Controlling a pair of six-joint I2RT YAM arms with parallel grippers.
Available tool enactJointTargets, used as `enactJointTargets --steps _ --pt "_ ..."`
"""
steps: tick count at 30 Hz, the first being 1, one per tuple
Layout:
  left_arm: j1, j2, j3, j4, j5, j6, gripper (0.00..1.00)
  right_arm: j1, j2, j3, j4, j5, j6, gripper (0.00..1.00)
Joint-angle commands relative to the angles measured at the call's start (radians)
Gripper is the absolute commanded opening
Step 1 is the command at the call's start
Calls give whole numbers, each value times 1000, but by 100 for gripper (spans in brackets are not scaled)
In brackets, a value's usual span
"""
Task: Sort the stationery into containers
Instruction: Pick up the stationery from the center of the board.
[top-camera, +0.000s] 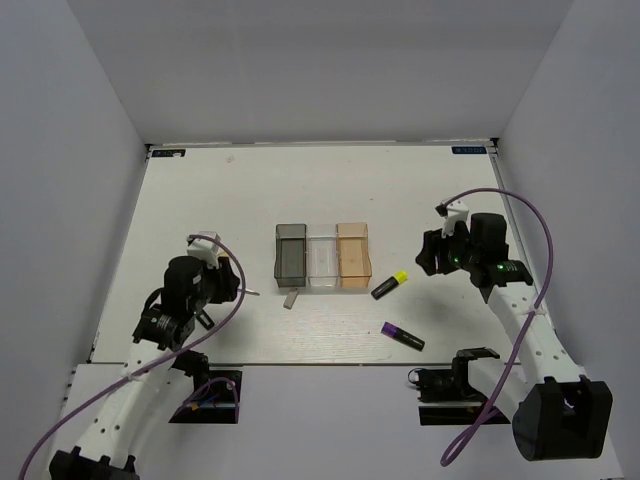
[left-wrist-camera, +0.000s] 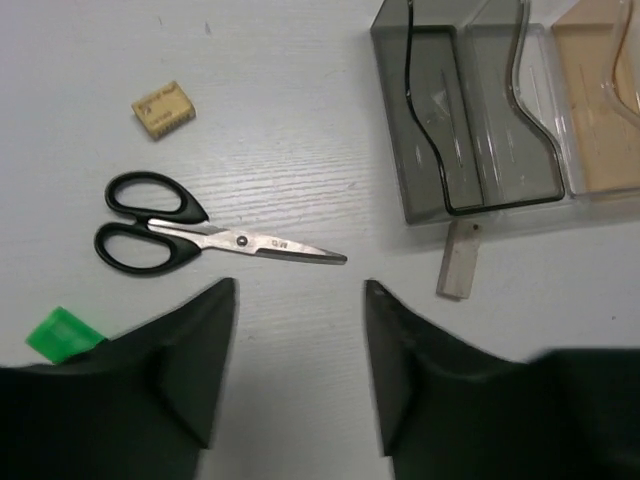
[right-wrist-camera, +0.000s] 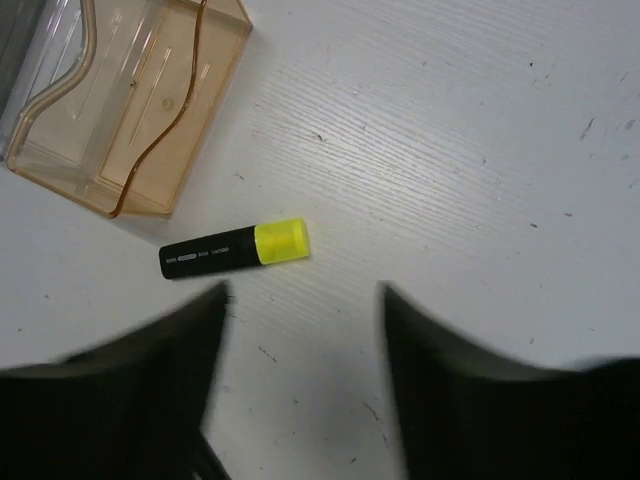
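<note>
The three joined bins stand mid-table: smoky grey (top-camera: 290, 253), clear (top-camera: 322, 258) and amber (top-camera: 353, 254). A beige-grey eraser block (top-camera: 291, 298) lies just in front of the grey bin (left-wrist-camera: 460, 130). My left gripper (left-wrist-camera: 300, 287) is open and empty above bare table. The black-handled scissors (left-wrist-camera: 190, 235) lie just beyond its fingertips. A second eraser (left-wrist-camera: 163, 108) lies farther off, and a green marker end (left-wrist-camera: 65, 333) shows by the left finger. My right gripper (right-wrist-camera: 303, 290) is open and empty. The yellow-ended marker (right-wrist-camera: 235, 250) lies just beyond it, near the amber bin (right-wrist-camera: 130, 110).
A purple-ended marker (top-camera: 403, 336) lies near the table's front edge, right of centre. White walls close the table in at the back and on both sides. In the top view my left arm (top-camera: 190, 285) covers most of the scissors.
</note>
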Motion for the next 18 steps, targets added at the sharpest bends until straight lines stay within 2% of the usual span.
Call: enactJointTargets --steps 1,2,3,4,6,8,9,10,11,12,13,14,15,17,18 --pt "6 103 29 23 -9 17 56 -2 -8 -7 -20 -33 -91 48" --pt "6 158 40 20 -8 17 45 1 -7 11 -39 -38 -101 12" --pt "4 186 72 15 -9 4 15 1 -5 13 -40 -42 -91 0" --pt "6 238 84 11 -9 -5 3 -2 -14 19 -48 -73 -94 0" --pt "6 326 121 8 -52 -22 0 4 -28 13 -53 -88 -101 0" --pt "6 441 152 25 -83 -29 0 4 -36 19 -71 -116 -106 66" --pt "6 470 182 28 -95 -29 19 2 -34 35 -89 -116 -106 82" --pt "6 536 196 37 -106 -23 33 4 -31 43 -97 -112 -109 82" --pt "6 603 230 34 -130 -14 39 7 -28 48 -112 -113 -112 58" --pt "4 640 250 26 -155 -6 64 7 -28 59 -119 -110 -118 40" --pt "7 703 303 22 -176 -8 71 8 -33 57 -113 -105 -108 26" --pt "19 758 322 20 -192 10 71 8 -31 57 -114 -104 -106 19" --pt "27 780 336 26 -193 33 71 8 -36 57 -113 -104 -111 23" --pt "47 863 392 51 -183 59 71 8 -40 59 -117 -108 -103 41" --pt "50 881 402 48 -180 96 71 8 -43 60 -123 -112 -104 45"
